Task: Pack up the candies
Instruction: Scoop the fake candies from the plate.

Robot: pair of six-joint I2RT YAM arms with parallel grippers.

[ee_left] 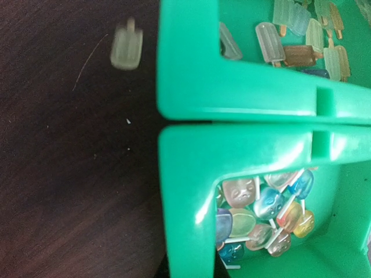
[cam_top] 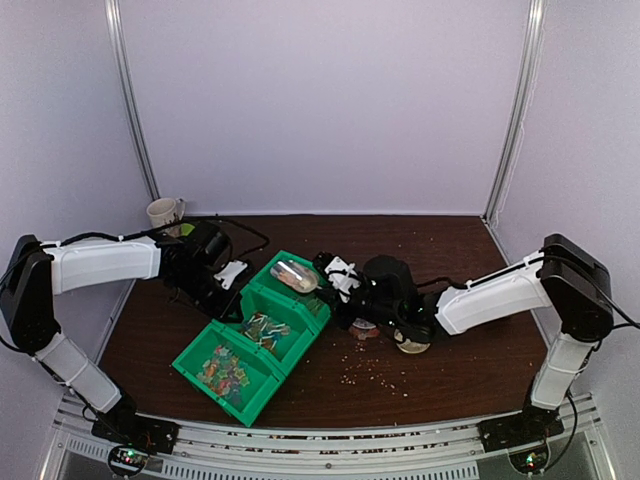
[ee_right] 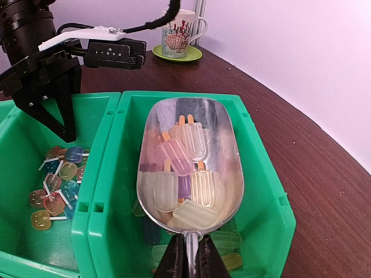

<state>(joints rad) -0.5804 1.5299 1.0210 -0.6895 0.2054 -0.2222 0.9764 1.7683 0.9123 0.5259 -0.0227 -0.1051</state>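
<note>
Right tool (ee_right: 186, 263) pinches scoop (ee_right: 225, 136) handle, candies (ee_right: 184, 153) heaped inside, above green bin (ee_right: 268, 197); left tool (ee_right: 65, 119) closed.

Left arm (cam_top: 100, 262) stretches in from its side, wrist dipped, and the left gripper (cam_top: 228, 300) points down with its fingers drawn together. Over to the right arm (cam_top: 490, 295): reaching low across, forearm near level, right gripper (ee_right: 189, 262) pinched tight on the scoop (ee_right: 188, 168) handle, thrust straight ahead.
</note>
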